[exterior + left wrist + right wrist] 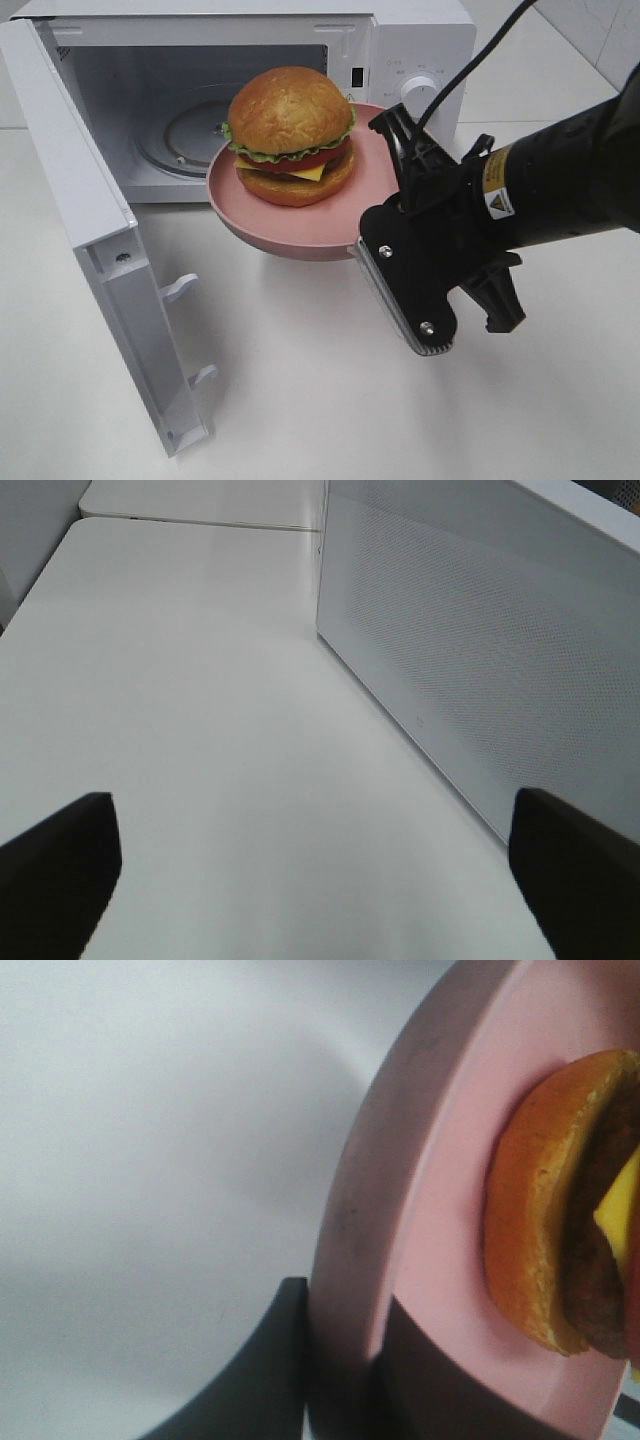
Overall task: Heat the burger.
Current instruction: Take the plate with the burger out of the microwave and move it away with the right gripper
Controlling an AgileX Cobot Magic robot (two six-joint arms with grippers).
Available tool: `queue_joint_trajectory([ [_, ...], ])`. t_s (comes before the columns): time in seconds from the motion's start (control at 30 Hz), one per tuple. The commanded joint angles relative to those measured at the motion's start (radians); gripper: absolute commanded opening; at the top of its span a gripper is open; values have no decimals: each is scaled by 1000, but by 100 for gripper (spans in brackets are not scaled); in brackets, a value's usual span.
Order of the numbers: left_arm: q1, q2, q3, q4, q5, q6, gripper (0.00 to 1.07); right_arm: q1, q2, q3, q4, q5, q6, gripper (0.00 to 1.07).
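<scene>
burger (291, 135), glossy domed bun, on round pink plate (250, 220); r gripper (372, 262) pinches rim.

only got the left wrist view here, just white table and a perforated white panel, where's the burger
Observer: The burger sits on a pink plate, held up in front of the open microwave.
Operator: who's holding it
Observer: The right gripper, clamped on the plate's rim.
Operator: is the door out of the way
Observer: Yes, the microwave door is swung wide open to the left.
Operator: anything inside already
Observer: Only the glass turntable shows inside.
</scene>
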State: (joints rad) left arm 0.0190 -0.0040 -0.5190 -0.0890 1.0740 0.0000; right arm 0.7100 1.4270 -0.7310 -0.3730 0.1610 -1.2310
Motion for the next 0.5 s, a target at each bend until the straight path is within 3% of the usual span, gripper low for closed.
queue_joint_trajectory([
  [0.03, 2, -7, 3, -7, -9, 0, 98, 5, -80, 18, -4, -26, 28, 0],
  [0.5, 2, -7, 3, -7, -9, 0, 98, 5, -311, 106, -13, 123, 81, 0],
])
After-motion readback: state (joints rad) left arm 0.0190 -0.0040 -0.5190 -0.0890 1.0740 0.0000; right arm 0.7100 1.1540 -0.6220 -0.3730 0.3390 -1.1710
